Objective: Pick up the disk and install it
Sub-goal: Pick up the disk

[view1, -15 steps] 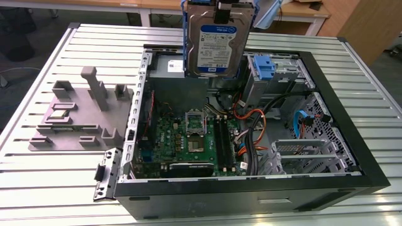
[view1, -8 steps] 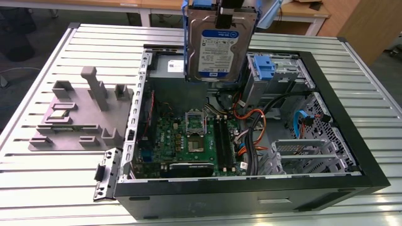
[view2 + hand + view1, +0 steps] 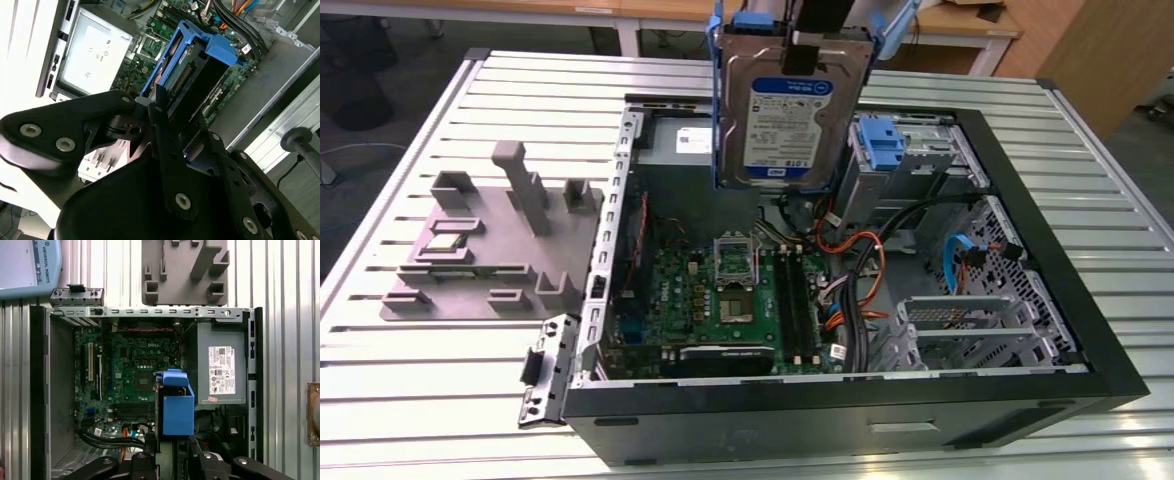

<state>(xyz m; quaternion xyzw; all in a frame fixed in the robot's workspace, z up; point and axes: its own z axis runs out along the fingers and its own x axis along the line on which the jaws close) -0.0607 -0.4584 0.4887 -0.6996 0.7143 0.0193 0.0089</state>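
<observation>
Setting: Slatted silver metal worktop (image 3: 427,390) carrying a black desktop computer case (image 3: 827,410), laid on its side with the side panel off. A grey moulded fixture block (image 3: 480,250) stands beside it at the exterior view's left.
Case contents: green motherboard (image 3: 734,290); grey power-supply box with a white sticker (image 3: 220,370); silver drive cage with blue tabs (image 3: 901,150) in the far corner, at the exterior view's right.
Task item: the disk (image 3: 787,120), a flat silver hard drive in a blue plastic carrier frame, is off the worktop and held in the air above the open case.
Gripper: black gripper (image 3: 811,45) above the disk; jaws clamped on the disk's upper end, across its thin dimension.
Orientation: long axis vertical, so the disk hangs straight down from the jaws. The labelled face is turned to the exterior camera.
Plan position: in the first wrist view the disk (image 3: 177,407) is seen end-on, just beside the power-supply box and over the motherboard's edge.
Contact: none apparent with the case or its contents.
Progress (judged): pick-up complete; disk not seated in any bay.
</observation>
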